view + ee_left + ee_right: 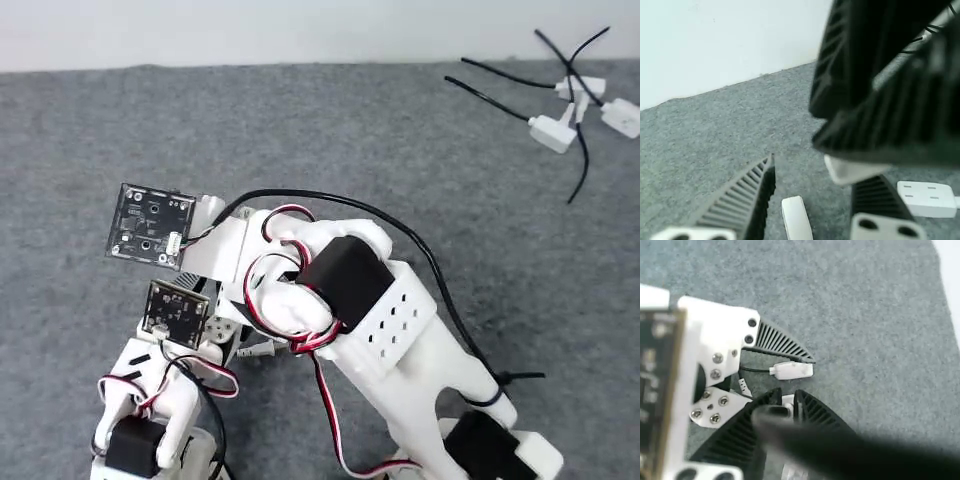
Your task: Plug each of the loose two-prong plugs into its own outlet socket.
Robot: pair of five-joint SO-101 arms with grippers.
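White two-prong plug [796,220] lies on the grey desk [420,140], low centre in the left wrist view, between the released, spread jaws of the left pincer [815,200]; an outlet socket [927,199] sits near, lower right. The right pincer [785,394], close above, appears clenched on a small white connector [786,400]. Judged step: first pairing, calling for closure on the plug and aligning its prongs with a socket.

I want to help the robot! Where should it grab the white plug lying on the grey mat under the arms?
Probably its blocky body, fingers on the two long sides, coming down from above. The white plug lies flat on the mat, and its thin black cord leaves one end, so stay off that.
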